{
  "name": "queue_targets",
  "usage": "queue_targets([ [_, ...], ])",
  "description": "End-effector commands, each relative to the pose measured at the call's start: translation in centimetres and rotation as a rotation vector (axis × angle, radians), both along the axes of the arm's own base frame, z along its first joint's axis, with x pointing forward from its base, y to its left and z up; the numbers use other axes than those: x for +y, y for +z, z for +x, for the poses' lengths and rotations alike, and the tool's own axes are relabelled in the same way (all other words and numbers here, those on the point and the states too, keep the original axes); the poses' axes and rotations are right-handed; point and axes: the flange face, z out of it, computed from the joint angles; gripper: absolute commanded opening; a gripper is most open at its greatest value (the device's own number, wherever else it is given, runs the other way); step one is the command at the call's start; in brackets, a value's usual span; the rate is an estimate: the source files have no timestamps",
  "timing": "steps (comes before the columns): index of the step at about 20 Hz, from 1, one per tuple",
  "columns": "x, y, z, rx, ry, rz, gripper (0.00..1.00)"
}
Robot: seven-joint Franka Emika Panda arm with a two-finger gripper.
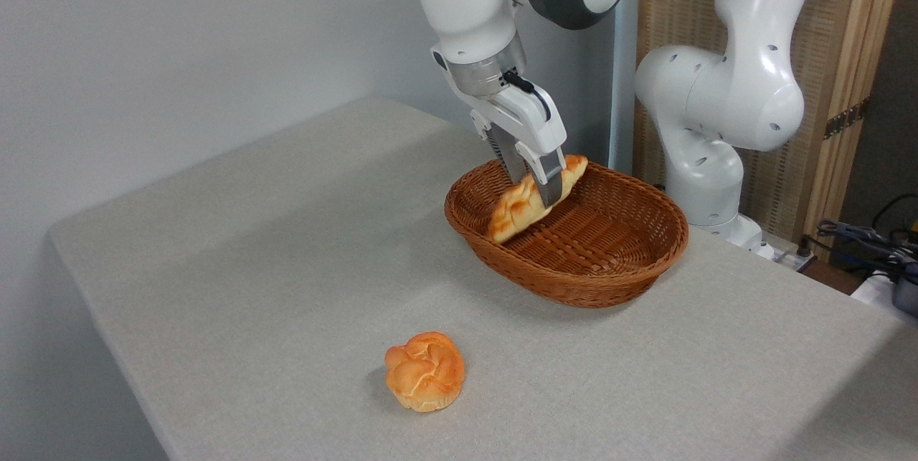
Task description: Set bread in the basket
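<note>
Bread [518, 208], a long golden braided loaf with toasted orange-brown patches, has its middle between the two grey fingers of the white arm's claw [534, 192], which is opening to let it go. The loaf is tilted, its lower pointed end dipping towards the near-left inside wall of the reddish-brown oval woven wicker basket [609, 282] and its upper end rising past the far rim; whether the low tip already touches the weave cannot be told from this view. By my reading the step in hand is the placing itself: the carry is done and the loaf sits over the basket's left half. The next move probably calls for a fuller parting of the fingers and a straight lift clear. The basket is much wider than the loaf, so open floor lies to the right, but the left rim is close beside the low tip and a drift that way could catch it or drop the loaf over the edge. On the grey cloth-covered worktop [237, 253] a round knotted orange bun [424, 371] sits well apart in front, out of the way, and the worktop's right edge lies beyond the basket.
</note>
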Motion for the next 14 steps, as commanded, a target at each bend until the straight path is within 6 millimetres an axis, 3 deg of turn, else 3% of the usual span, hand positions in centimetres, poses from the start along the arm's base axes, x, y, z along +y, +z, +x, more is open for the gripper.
queue_targets([
  [1,-0.3,0.2,0.3,-0.009,0.016,-0.024,1.00],
  [3,-0.4,0.8,0.5,-0.021,0.020,-0.029,1.00],
  [6,-0.1,3.5,1.5,-0.065,0.029,-0.044,1.00],
  [10,0.4,11.6,4.9,-0.166,0.038,-0.080,1.00],
  [14,3.2,17.9,9.6,-0.276,0.088,-0.120,1.00],
])
